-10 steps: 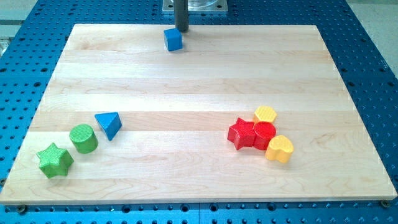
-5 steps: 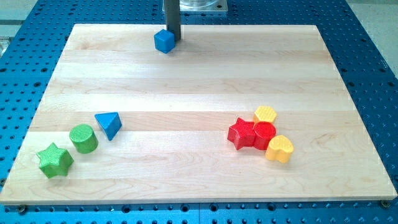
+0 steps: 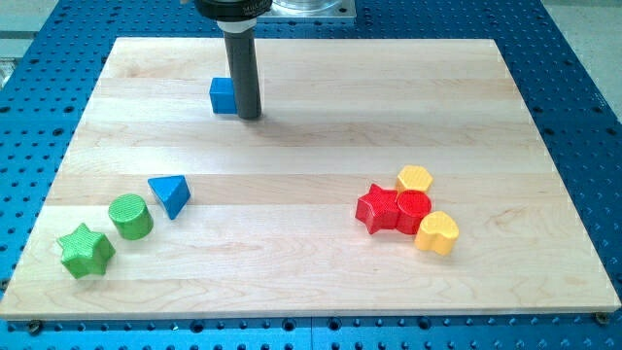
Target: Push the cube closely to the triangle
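two blue blocks [image 3: 223, 95], two green [image 3: 129, 216], two red [image 3: 377, 209], two yellow [image 3: 415, 179]

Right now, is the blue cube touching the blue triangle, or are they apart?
Apart. The blue cube sits near the view's top, against my tip, while the blue triangle lies far below it, beside the green cylinder.

Bright, even light from above. The board [image 3: 311, 146] shows faint glare and soft, short shadows under the blocks. Focus is sharp throughout.

Straight dark grey rod, my tip [image 3: 250, 117] blunt.
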Motion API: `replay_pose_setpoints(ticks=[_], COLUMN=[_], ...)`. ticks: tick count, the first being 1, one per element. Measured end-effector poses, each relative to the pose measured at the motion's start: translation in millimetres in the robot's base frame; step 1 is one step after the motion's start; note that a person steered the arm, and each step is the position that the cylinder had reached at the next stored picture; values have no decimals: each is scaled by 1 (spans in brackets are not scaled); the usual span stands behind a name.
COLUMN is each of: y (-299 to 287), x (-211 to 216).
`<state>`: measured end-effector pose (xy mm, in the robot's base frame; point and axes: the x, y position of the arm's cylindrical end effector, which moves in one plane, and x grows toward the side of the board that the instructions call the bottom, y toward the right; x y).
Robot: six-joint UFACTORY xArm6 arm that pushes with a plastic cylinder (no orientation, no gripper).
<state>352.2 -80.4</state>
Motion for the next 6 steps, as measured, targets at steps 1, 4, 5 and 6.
replay_pose_setpoints(ticks=[1,4,5,6], y=[0,-27,-29,-29], x=[-33,-69,-22,7])
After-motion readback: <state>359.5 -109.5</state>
